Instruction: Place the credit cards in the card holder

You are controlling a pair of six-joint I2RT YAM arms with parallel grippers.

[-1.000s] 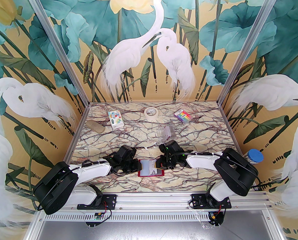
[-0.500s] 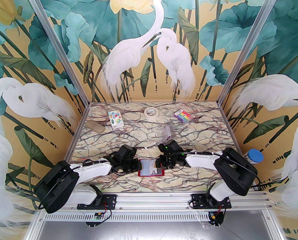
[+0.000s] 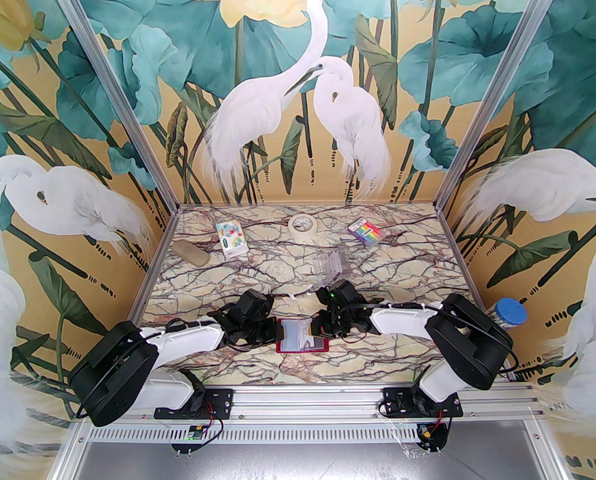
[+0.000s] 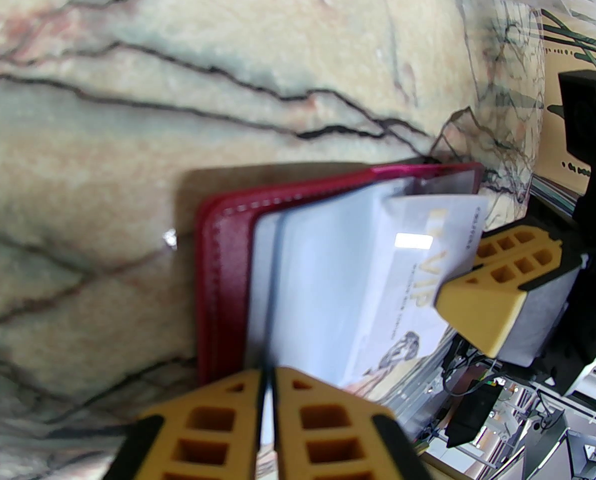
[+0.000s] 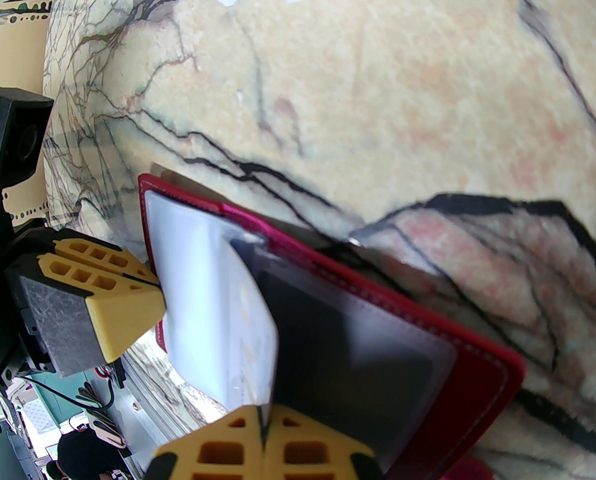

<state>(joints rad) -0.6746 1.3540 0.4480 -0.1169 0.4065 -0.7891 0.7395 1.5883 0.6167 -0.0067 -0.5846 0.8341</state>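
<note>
**Step in hand: insertion.** The credit card (image 4: pixel 418 278), pale with gold "VIP" lettering, is partly over the open card holder (image 4: pixel 225 268). Its left edge lies at the mouth of a clear sleeve (image 4: pixel 323 278). How far it has entered the sleeve cannot be told.

**Position.** The card holder lies flat and open on the table (image 4: pixel 177 93), close to the near edge and about midway between left and right. Its red rim is visible around the clear sleeves.

**End effectors.**
- The right gripper (image 5: pixel 263 433) is clenched on the right end of the credit card and stands at the right side of the holder.
- The left gripper (image 4: pixel 266 393) is pinched on the thin edge of the clear sleeve and stands at the left side of the holder.
- The holder lies directly between the two.

**Next move (judgement).**
1. Slide the card leftward, flat and in line with the sleeve mouth.
2. Maintain the left pinch so that the sleeve stays open and the holder does not shift.
3. Release the card only once it is seated.
</note>
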